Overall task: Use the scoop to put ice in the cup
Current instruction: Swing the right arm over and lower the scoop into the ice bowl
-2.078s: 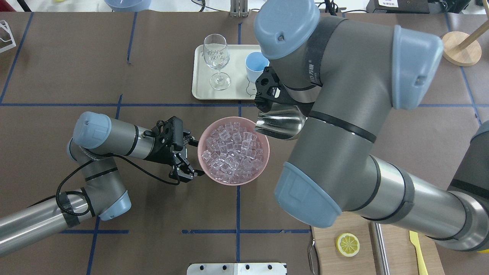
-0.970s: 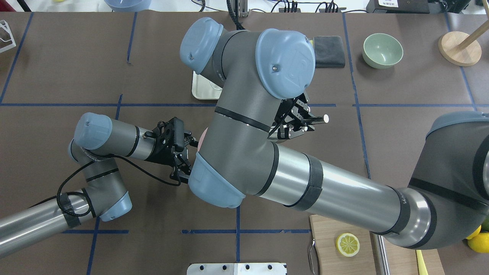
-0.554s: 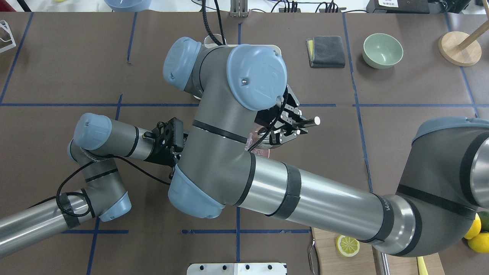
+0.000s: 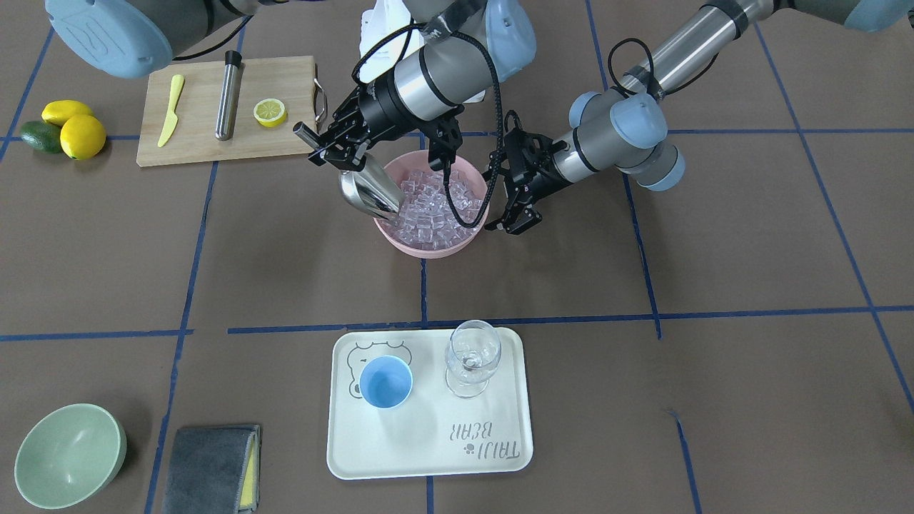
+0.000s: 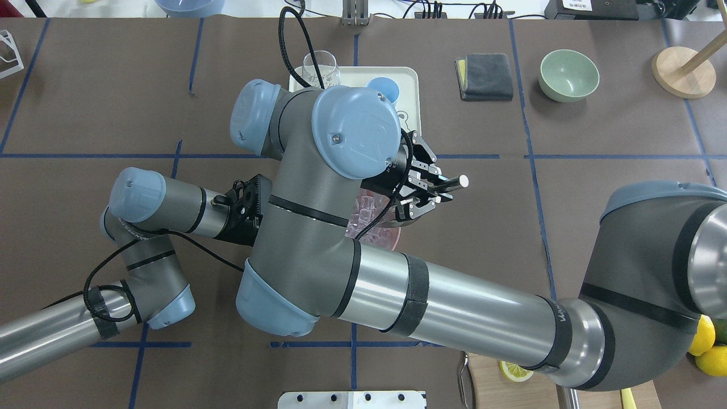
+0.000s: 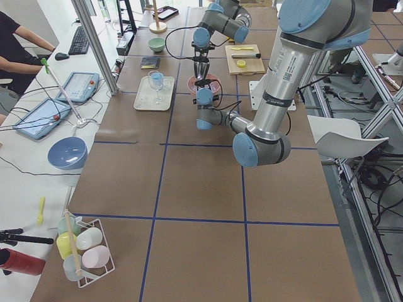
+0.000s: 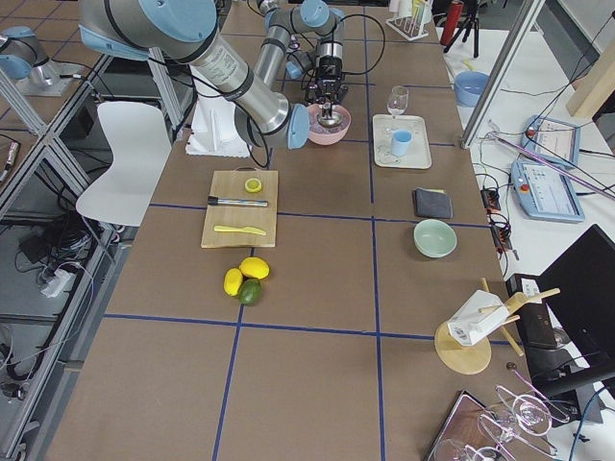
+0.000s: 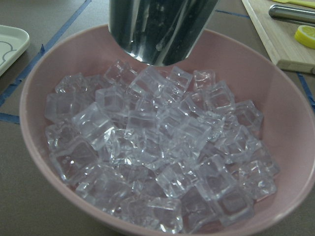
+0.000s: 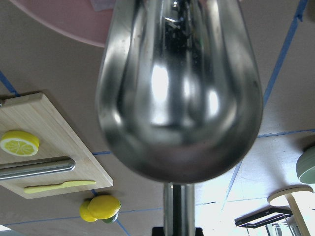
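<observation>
Right gripper (image 4: 334, 146) is clamped on the thin rod handle of the shiny steel scoop (image 4: 368, 191), whose rounded tip is at the glossy clear ice (image 4: 435, 207) in the pink bowl (image 4: 428, 248). Left gripper (image 4: 513, 200) sits with jaws apart beside the rim. The smooth blue cup (image 4: 385, 382) is on the cream tray (image 4: 428, 450) by 1 glass (image 4: 471, 360).

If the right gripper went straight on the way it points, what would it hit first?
The ice: the right gripper tilts its scoop down into the bowl, tip seemingly at the pile.
</observation>
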{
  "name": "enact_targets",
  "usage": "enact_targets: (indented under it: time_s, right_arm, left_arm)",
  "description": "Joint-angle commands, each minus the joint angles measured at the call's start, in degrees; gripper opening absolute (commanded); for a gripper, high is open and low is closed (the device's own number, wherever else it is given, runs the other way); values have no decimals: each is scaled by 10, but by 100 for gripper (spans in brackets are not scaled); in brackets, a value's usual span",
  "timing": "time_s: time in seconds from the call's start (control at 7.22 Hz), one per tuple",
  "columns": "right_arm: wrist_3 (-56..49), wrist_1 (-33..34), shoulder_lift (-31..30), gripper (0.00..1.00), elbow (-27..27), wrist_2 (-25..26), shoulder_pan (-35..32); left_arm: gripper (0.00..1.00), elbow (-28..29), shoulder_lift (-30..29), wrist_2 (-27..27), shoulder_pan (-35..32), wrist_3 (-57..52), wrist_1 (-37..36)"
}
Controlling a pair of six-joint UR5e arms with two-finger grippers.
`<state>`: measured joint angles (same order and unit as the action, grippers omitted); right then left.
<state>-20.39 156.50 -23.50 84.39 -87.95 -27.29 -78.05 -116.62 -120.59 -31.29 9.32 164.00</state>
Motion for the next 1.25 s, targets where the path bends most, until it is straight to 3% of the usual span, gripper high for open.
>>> enact_targets:
  time_s: [0.0, 0.55, 0.69, 0.83, 1.11]
  right_arm:
    - [-2, 0, -5, 0, -1, 8, 6]
    - [-1, -8, -17, 0, 2, 16, 25]
    - [0, -42, -32, 0, 7, 15, 24]
    - [4, -86, -54, 0, 16, 12, 24]
    - [4, -98, -84, 0, 67, 9, 24]
  left_arm:
    - [100, 0, -1, 0, 0, 0, 0]
    - [100, 0, -1, 1, 0, 0, 0]
    - [100, 0, -1, 1, 0, -1, 0]
    - [100, 0, -1, 1, 0, -1, 0]
    - [100, 0, 0, 1, 0, -2, 0]
